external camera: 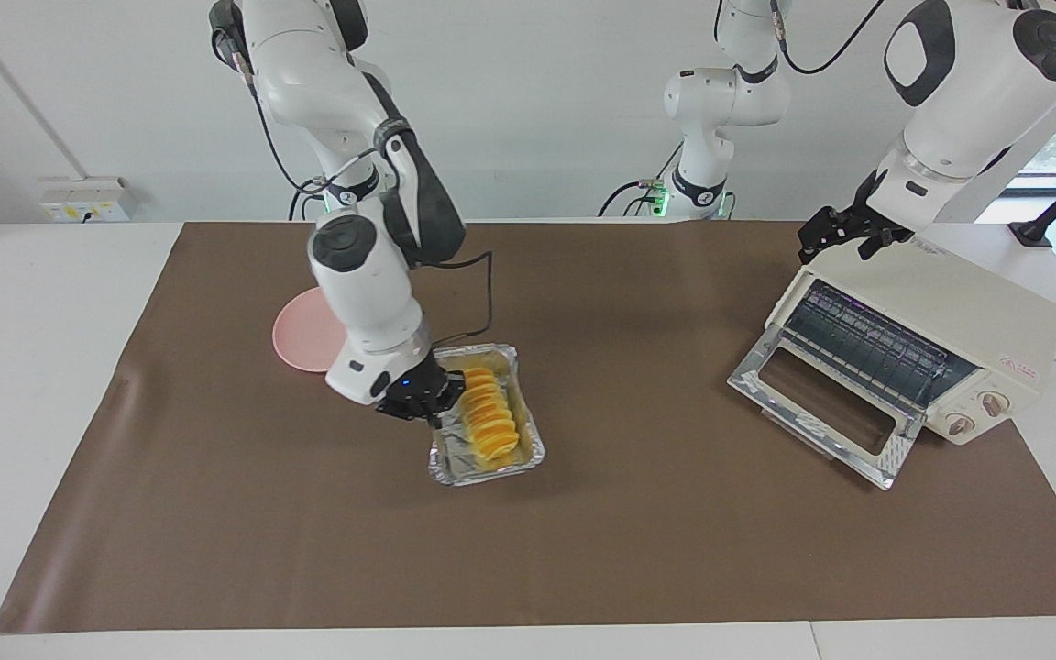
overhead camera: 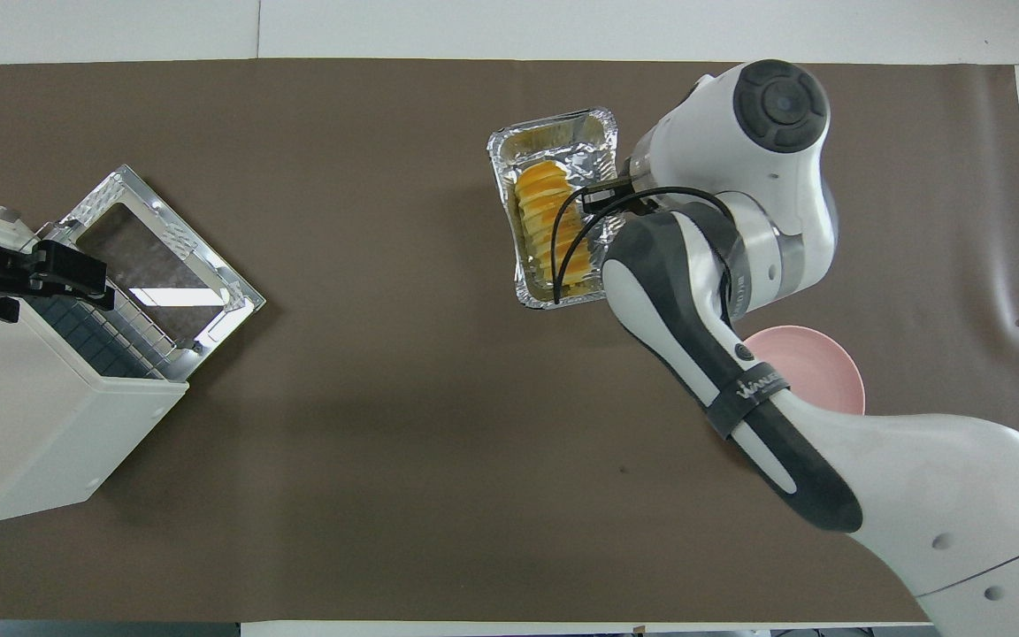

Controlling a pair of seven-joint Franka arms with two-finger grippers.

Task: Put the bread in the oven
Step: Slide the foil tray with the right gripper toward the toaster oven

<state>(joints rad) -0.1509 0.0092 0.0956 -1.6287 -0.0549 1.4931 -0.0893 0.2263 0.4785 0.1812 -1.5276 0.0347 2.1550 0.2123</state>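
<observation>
Facing view: the right gripper pinches the long rim of the foil tray, which holds the bread above the mat's middle. The left gripper, fingers spread wide and holding nothing, hovers over the oven, whose door lies open.

Overhead view: the tray is farther from the robots than the plate; the oven is at the left arm's end.

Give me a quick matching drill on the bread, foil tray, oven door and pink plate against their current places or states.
Things:
1. bread
2. foil tray
3. oven door
4. pink plate

States:
A. folded down open
B. partly hidden by the right arm
C. lying in the foil tray
D. gripped at its rim by the right hand

Pairs: 1-C, 2-D, 3-A, 4-B
</observation>
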